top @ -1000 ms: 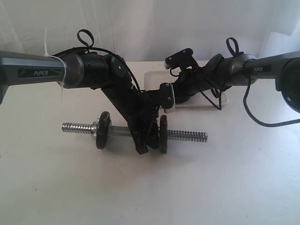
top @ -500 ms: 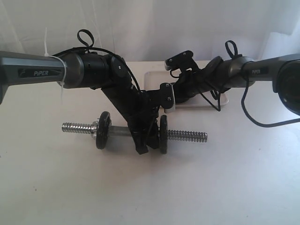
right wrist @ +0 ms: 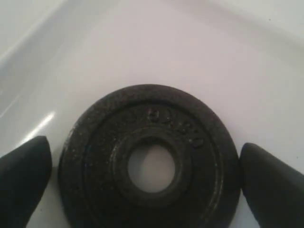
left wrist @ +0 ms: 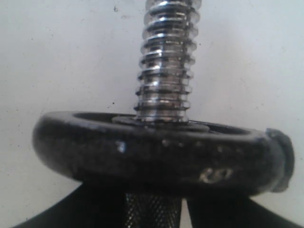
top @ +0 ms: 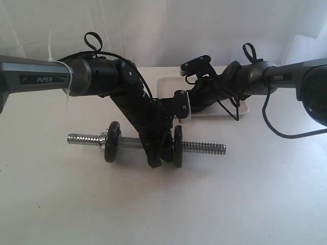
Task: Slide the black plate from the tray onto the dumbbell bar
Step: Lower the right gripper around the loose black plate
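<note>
Fig.: black plate (right wrist: 95, 156) flat in tray (right wrist: 228, 57), 1–2 o'clock from dumbbell bar (left wrist: 164, 71) clamped by L gripper (top: 155, 153); R gripper (right wrist: 147, 173) wide, straddling it; prob. heavy, rigid, matte iron: pinch opp. rim edges.

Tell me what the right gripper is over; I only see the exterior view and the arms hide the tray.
Observer: A black plate lying flat in the tray, with the right gripper open around it.
Operator: Touching it?
Observer: One finger shows a sliver of tray between itself and the plate; the other I cannot tell.
Operator: And the left gripper?
Observer: It is shut on the knurled middle of the bar, right behind a second plate.
</note>
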Motion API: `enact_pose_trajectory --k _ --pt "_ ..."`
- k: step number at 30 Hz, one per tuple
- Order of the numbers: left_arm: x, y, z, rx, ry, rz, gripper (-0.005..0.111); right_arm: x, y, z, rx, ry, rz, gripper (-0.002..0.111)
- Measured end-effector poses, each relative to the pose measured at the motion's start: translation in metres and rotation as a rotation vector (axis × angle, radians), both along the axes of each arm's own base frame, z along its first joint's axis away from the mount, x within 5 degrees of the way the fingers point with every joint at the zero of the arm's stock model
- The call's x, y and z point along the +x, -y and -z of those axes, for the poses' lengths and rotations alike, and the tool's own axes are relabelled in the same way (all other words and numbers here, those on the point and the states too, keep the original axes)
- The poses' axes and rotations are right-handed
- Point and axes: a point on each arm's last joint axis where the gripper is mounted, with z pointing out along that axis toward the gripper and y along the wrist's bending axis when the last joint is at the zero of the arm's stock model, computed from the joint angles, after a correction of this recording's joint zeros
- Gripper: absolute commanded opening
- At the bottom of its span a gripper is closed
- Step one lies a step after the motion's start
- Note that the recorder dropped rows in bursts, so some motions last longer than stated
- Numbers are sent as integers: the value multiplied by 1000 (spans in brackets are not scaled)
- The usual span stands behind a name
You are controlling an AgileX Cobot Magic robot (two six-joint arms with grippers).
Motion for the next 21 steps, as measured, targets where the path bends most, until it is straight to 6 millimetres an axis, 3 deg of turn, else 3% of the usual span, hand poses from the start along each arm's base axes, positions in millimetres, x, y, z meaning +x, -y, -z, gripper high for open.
enact_pose_trajectory --k 14,17,21 --pt "0 0 0 0 0 0 0 -2 0 2 13 -44 22 101" --pt "0 0 0 0 0 0 0 -2 0 1 12 -46 19 84" --pt "0 0 0 0 0 0 0 -2 0 1 12 -48 20 35"
